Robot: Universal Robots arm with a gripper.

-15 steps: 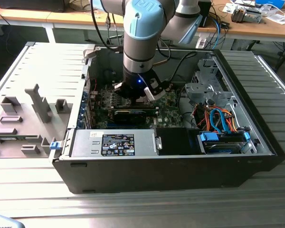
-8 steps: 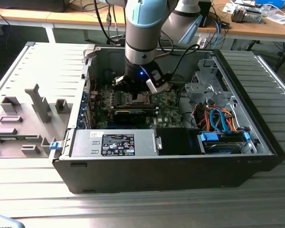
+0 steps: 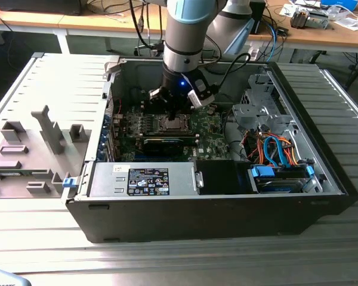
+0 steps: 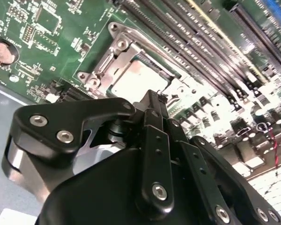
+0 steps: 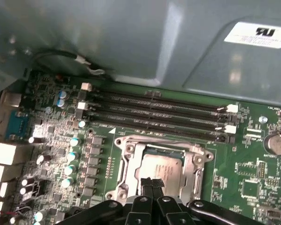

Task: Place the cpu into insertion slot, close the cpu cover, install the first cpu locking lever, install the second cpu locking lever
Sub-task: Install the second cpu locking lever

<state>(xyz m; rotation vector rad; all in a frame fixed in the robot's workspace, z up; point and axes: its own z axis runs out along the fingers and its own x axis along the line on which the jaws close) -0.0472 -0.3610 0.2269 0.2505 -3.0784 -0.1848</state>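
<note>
As the gripper (image 5: 152,183) hangs low over the green board (image 5: 243,173), its dark fingers (image 4: 155,112) are pressed together at the edge of the insertion slot (image 5: 160,165). The cpu (image 5: 162,165) lies flat inside it, and the cpu cover (image 5: 189,151) frames it, lying down. Beyond the socket run long black memory slots (image 5: 154,110), then the grey case wall (image 5: 131,42).

In the second wrist view, the black tool (image 4: 155,104) hangs just over the cpu (image 4: 136,80) seated under the silvery cpu cover (image 4: 113,52).
</note>
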